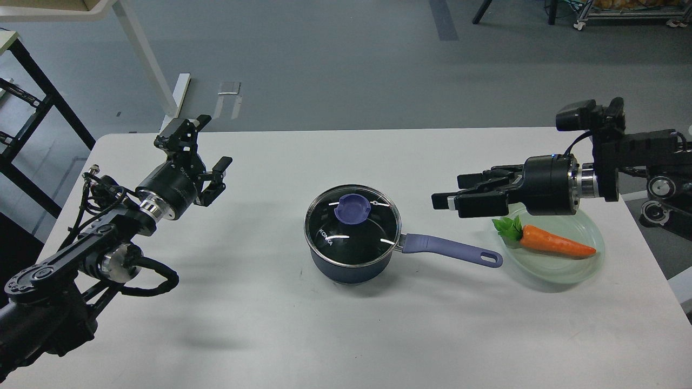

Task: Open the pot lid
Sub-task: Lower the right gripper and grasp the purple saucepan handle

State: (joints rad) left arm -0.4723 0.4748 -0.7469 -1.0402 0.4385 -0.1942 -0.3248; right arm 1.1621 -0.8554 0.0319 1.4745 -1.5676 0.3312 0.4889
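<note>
Surroundings: at 3 o'clock of the pot, we see a green plate (586, 270) with a carrot (551, 243) on the worktop (346, 335).
In the way: our right gripper (451, 192), jaws released, above the purple handle (451, 251).
Left gripper (208, 151): jaws released, at 9 o'clock, well apart.
Pot (351, 259): mid-worktop.
Lid (352, 224): glass, purple knob (351, 208), seated.

A lidded pot (352, 233) is seen mid-table; open grippers, left (204, 147) and right (453, 190), are held apart from it.
</note>
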